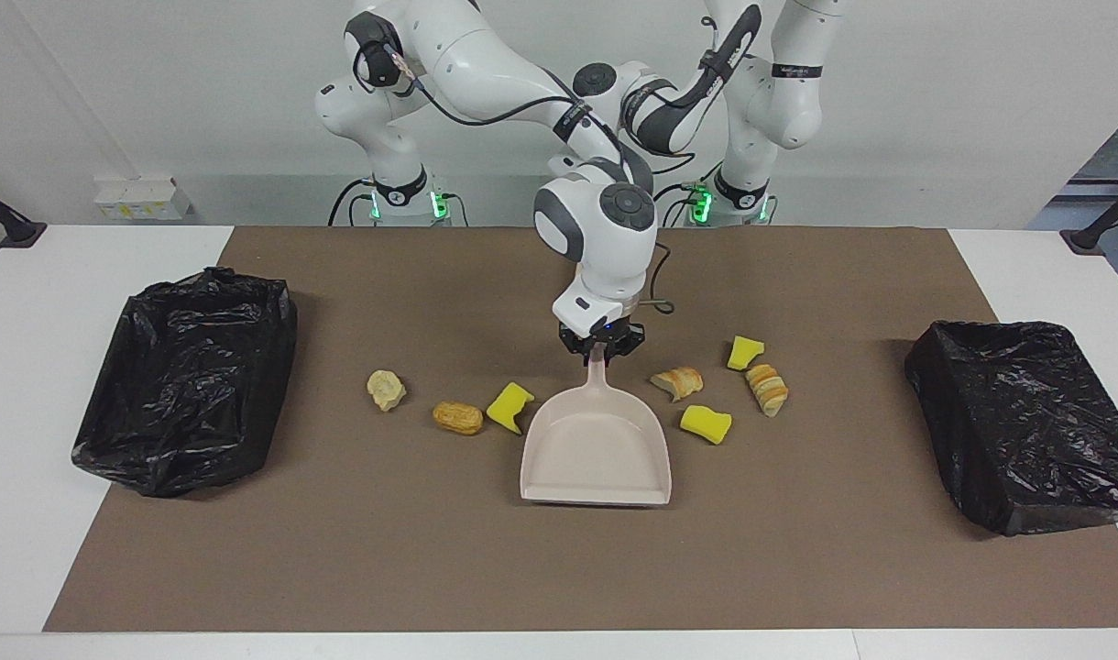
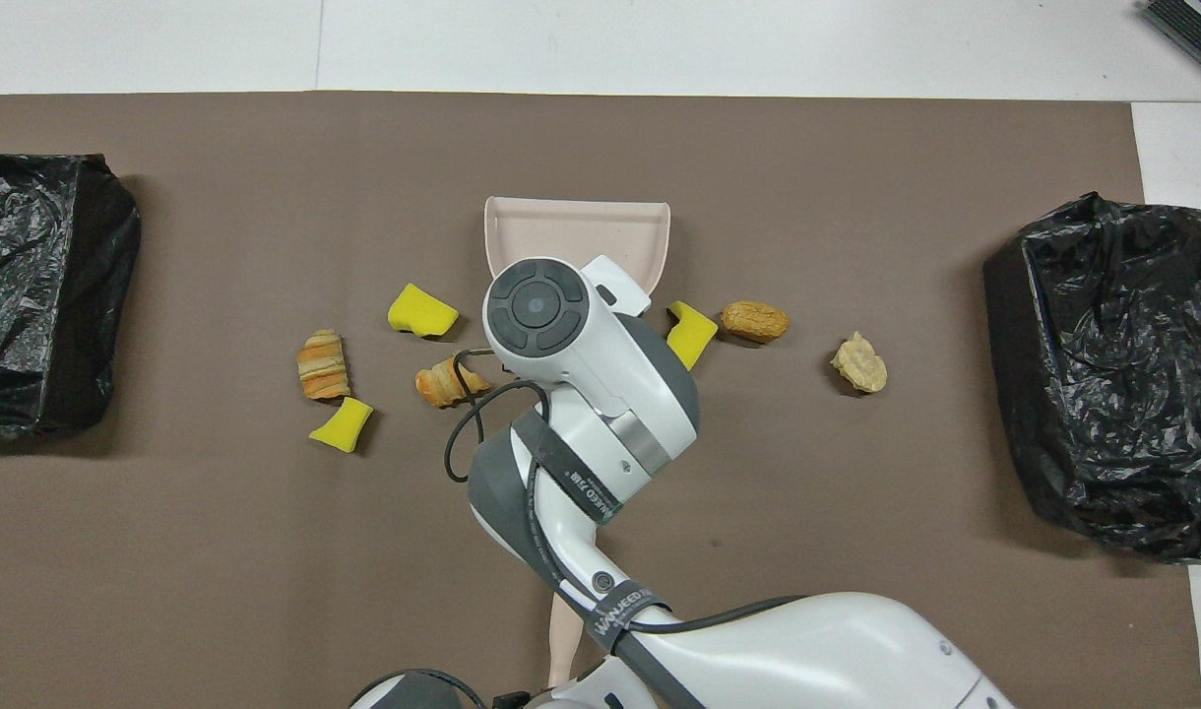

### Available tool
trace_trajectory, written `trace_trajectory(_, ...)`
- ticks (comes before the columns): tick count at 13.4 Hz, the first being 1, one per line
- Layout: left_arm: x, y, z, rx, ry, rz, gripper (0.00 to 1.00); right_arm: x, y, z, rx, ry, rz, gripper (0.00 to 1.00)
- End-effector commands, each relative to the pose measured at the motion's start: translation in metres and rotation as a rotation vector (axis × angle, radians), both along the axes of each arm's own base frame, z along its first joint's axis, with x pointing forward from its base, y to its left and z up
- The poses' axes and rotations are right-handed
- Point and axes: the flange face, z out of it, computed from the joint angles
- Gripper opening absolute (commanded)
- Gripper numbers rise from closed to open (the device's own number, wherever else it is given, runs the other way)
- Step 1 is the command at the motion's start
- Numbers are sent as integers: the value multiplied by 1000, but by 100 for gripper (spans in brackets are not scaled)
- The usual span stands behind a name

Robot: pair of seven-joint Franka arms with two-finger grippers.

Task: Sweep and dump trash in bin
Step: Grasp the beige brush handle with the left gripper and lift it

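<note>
My right gripper is shut on the handle tip of the beige dustpan, which is held just above the brown mat with its mouth away from the robots; it also shows in the overhead view. The trash lies on both sides of it. Toward the right arm's end are a pale bread piece, a brown bread piece and a yellow sponge chunk. Toward the left arm's end are a bread piece, two sponge chunks and a striped bread piece. My left arm reaches low over the table; its gripper is hidden.
A black-bagged bin stands at the right arm's end of the mat and another at the left arm's end. A beige handle, probably the brush, shows near the robots' edge under my right arm. A cable loop hangs by the wrist.
</note>
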Motion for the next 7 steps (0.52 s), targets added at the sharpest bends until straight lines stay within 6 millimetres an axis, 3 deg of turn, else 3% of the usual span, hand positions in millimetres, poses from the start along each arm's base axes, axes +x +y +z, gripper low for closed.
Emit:
trace_trajectory(1, 21, 15, 19, 47, 47, 43, 0, 15, -37, 31, 23, -39, 107, 0)
trace_trajectory(4, 100, 60, 59, 27, 96, 26, 0, 39, -94, 56, 16, -36, 315, 0)
trace_trajectory(6, 145, 94, 82, -13, 103, 11, 0, 45, -121, 57, -9, 16, 533, 0)
trace_trajectory(7, 171, 120, 90, -40, 96, 20, 0, 49, -142, 57, -17, 57, 620, 0)
